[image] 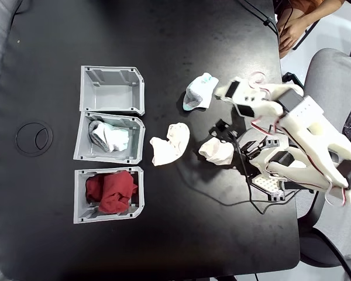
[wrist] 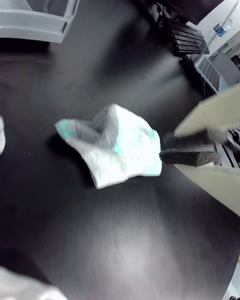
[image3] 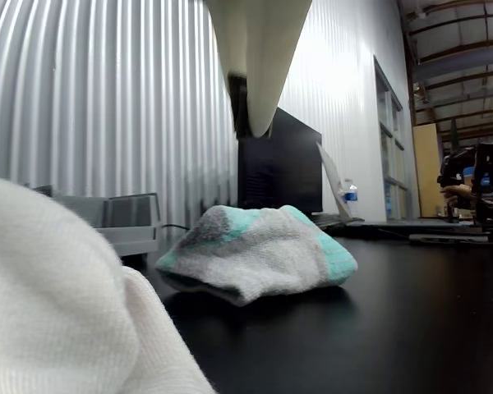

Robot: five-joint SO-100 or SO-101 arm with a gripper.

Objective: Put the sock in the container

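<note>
The gripper [wrist: 167, 149] sits just beside the sock [wrist: 117, 147] in the wrist view, its two dark foam pads [wrist: 190, 156] close together with only a thin gap and nothing between them, tips almost at the sock's edge. From above, the gripper [image: 221, 92] is at the sock's [image: 200, 91] right side on the black table [image: 181, 234]. The low other view adds the sock's [image3: 255, 250] mint toe and grey speckled patch, bunched up, with a pale finger [image3: 259, 74] hanging above it. Only the fixed view shows the three grey bins at left: the container [image: 82, 140] with white-grey fabric in the middle, well apart from the sock, a red-filled bin [image: 79, 196] below, a bare one [image: 85, 88] above. Two cream socks [image: 169, 143] lie between
</note>
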